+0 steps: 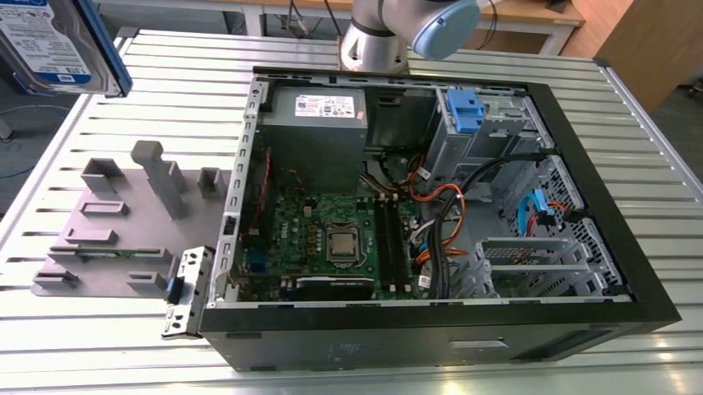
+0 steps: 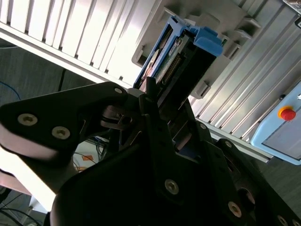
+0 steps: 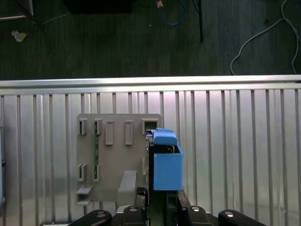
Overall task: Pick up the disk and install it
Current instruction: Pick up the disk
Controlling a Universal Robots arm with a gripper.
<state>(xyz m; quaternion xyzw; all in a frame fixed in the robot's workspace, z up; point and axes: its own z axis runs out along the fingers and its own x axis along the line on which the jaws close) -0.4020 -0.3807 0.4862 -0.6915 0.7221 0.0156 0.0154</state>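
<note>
The disk [image 1: 49, 41], silver with a white-and-blue label and a blue carrier bracket, hangs in the air at the exterior view's upper left, above the table's edge. In the second wrist view my gripper [image 2: 162, 101] is shut on the disk [image 2: 181, 56], whose blue bracket end sticks out beyond the dark fingers [image 2: 150, 92]. In the first wrist view the disk [image 3: 165, 162] stands on edge in the gripper [image 3: 160, 200], over the grey fixture plate [image 3: 117, 150].
The open computer case [image 1: 615, 206] lies on the slatted metal table [image 1: 615, 82], with a blue-handled drive cage [image 1: 467, 111] and a grey power supply [image 1: 318, 111] inside. The grey fixture plate [image 1: 110, 239] lies at the case's left. A red button [image 2: 287, 113] sits on a light-blue pendant at the table's edge.
</note>
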